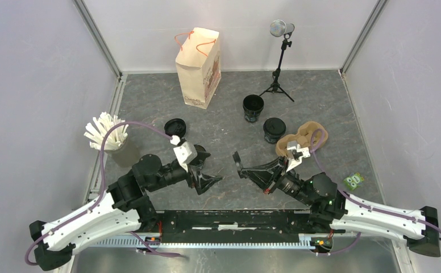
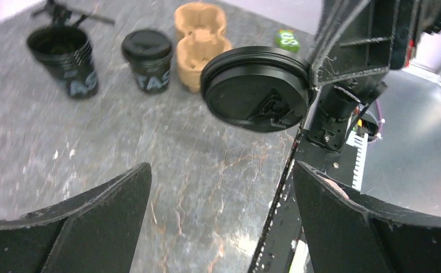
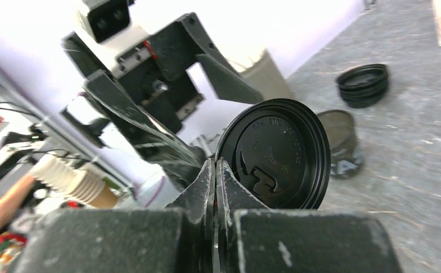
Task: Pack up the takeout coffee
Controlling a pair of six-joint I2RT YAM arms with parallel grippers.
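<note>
The black lid (image 3: pixel 275 153) is pinched at its rim by the right gripper (image 3: pixel 215 170) and held aloft facing the left gripper (image 2: pixel 221 170), which is spread wide and empty. The lid is judged light, thin and flexible; the rim is the favoured hold.

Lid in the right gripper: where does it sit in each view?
Top external: lid edge-on at the tip of the right gripper, centre, hard to make out.
Left wrist: lid face-on, upper centre.
Right wrist: lid centre, pinched at its edge.
Shared landmark: the open left gripper, facing the lid in all three views.
</note>
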